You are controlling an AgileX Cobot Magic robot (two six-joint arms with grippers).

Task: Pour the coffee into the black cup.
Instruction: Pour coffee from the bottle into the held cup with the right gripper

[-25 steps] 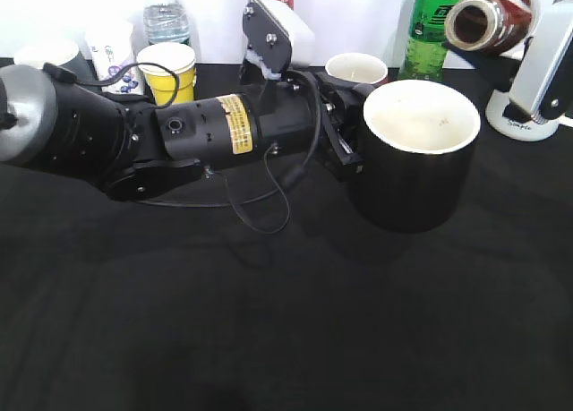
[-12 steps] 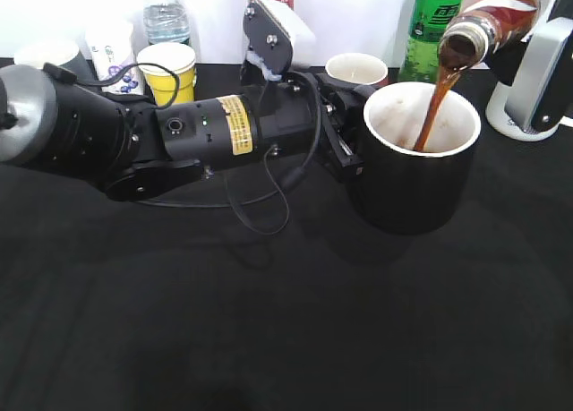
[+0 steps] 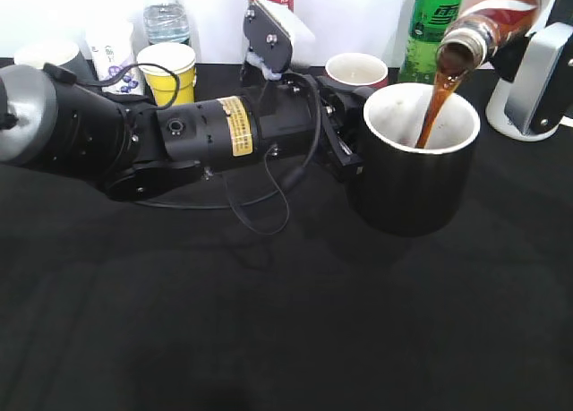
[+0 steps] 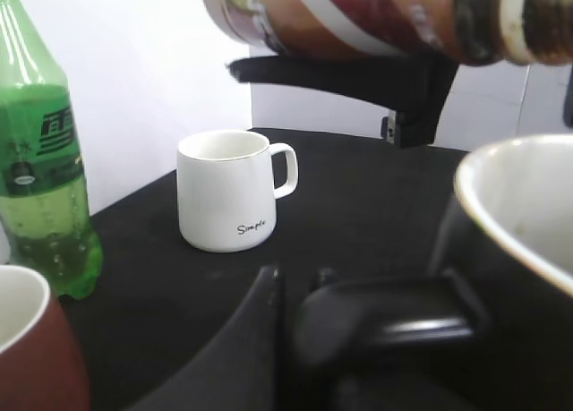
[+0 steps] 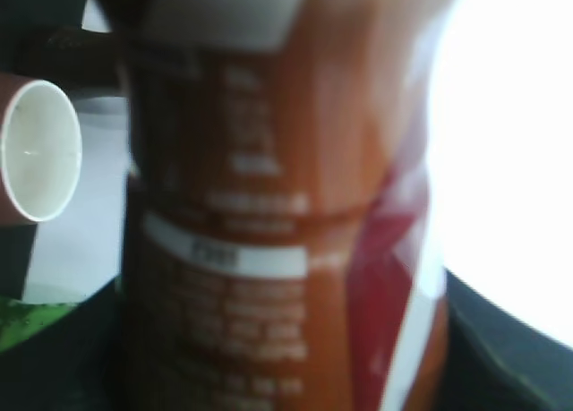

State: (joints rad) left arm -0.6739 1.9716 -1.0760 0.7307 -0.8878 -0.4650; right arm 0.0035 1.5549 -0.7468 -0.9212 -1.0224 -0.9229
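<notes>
Table [image 3: 269,321]: black cloth under everything.
Left arm [image 3: 179,133]: held well above the cloth, reaching to the black cup from the left.
Black cup [image 3: 416,156]: the landmark; upright in the air above the cloth, white inside, handle toward the left arm.
Left gripper [image 3: 345,138]: closed on the black cup's handle [image 4: 385,317]; fingers pressed against the cup's left wall.
Coffee bottle [image 3: 488,17]: above the cup's right rim, tipped neck-down.
Right gripper: clamped on the coffee bottle; only a dark finger [image 4: 358,75] shows under the bottle, which fills the right wrist view.
Coffee [image 3: 434,102]: a brown stream running from the bottle mouth into the cup.
Change: half a second ago the stream was already falling; a second ago the bottle was tilted but dry.
White mug [image 4: 228,192]: behind the cup.
Red mug [image 3: 356,71]: just behind the cup, left.
</notes>
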